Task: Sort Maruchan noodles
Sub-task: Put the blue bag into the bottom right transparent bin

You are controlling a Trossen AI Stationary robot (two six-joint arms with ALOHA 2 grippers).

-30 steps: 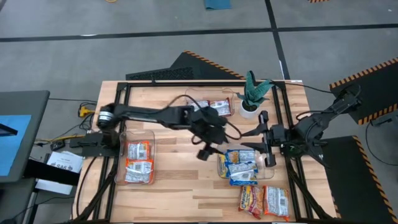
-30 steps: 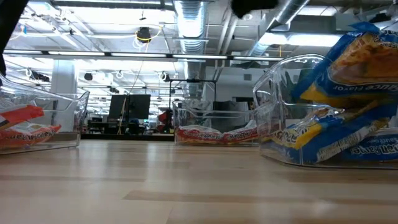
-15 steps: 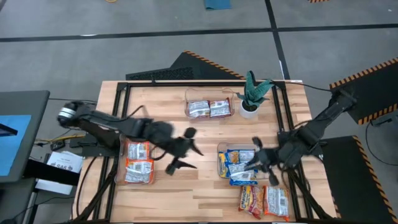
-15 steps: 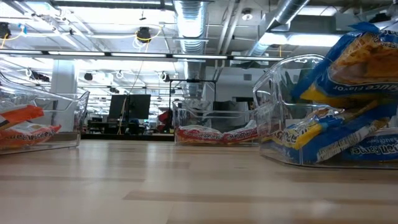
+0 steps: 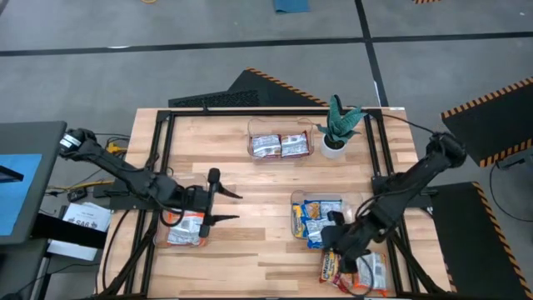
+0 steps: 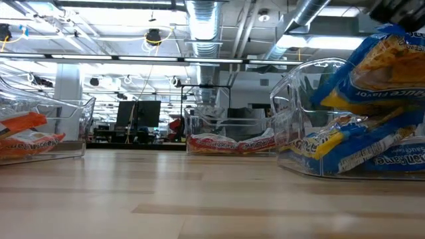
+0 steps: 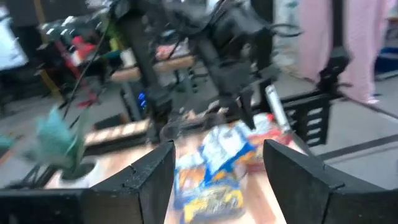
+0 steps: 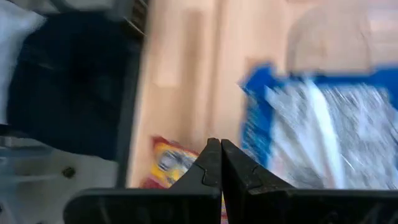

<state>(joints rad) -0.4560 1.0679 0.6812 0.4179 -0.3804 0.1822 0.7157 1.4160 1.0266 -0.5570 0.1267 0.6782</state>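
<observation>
Starting at the left, the left gripper [image 5: 223, 206] hung over the right edge of the left bin [image 5: 184, 220], its two fingers [image 7: 147, 180] spread wide with nothing between them. That clear bin held two red-and-white noodle packets [image 5: 185, 227], one partly hidden under the arm. At the far middle, another clear bin [image 5: 281, 143] held two whitish-red packets [image 5: 281, 147] side by side, and a potted plant [image 5: 337, 127] stood just right of it. Further right, a third bin [image 5: 326, 221] was heaped with blue packets [image 5: 321, 223]; in the low view they rose above its rim [image 6: 372, 86]. The right gripper [image 5: 340, 254] sat low at the near right, between that bin and two orange-red packets [image 5: 356, 268] lying loose on the table by the near edge. Its fingers [image 8: 217, 163] were pressed together, empty, with a blue packet and an orange one blurred beyond them.
</observation>
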